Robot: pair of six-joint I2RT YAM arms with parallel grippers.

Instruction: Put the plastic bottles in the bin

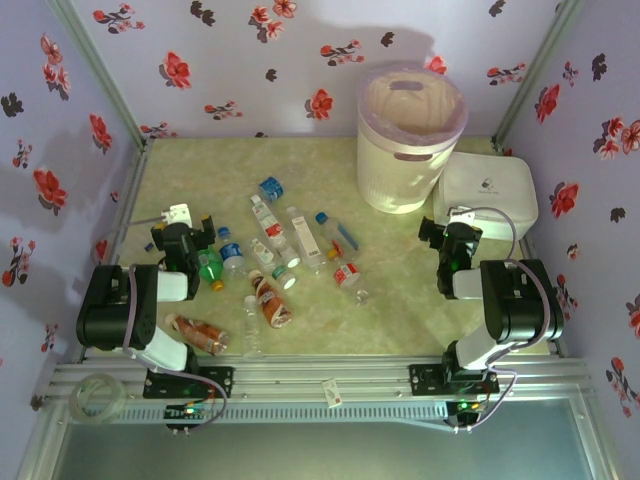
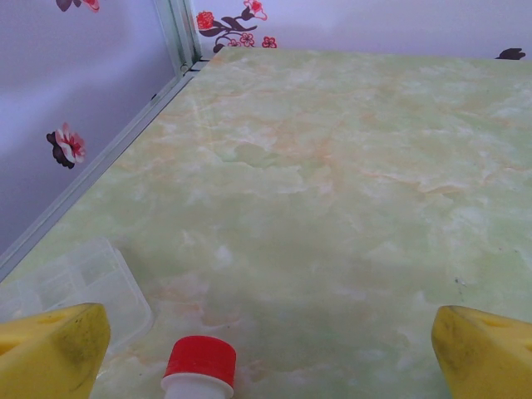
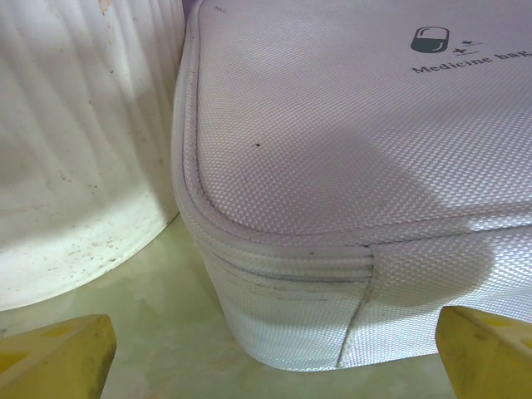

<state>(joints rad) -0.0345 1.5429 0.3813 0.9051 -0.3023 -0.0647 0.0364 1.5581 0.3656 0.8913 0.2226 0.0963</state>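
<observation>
plastic bottles [image 1: 272, 300]: lying scattered on surface [image 1: 300, 170] between arms, none binned. bin [image 1: 410, 135]: upright at far side, just beside medicine bag [image 1: 490, 190]. left jaws, right jaws: spread wide, empty, likely readied for grasping.

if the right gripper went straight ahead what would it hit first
Most likely the white woven-fabric case: its rounded corner lies dead ahead of the open right gripper. The ribbed cream plastic bin stands left of that line.

About twelve plastic bottles [image 1: 270, 300], some overlapping and hard to separate; one bin [image 1: 395, 178]; one white zipped case [image 1: 492, 190].
</observation>
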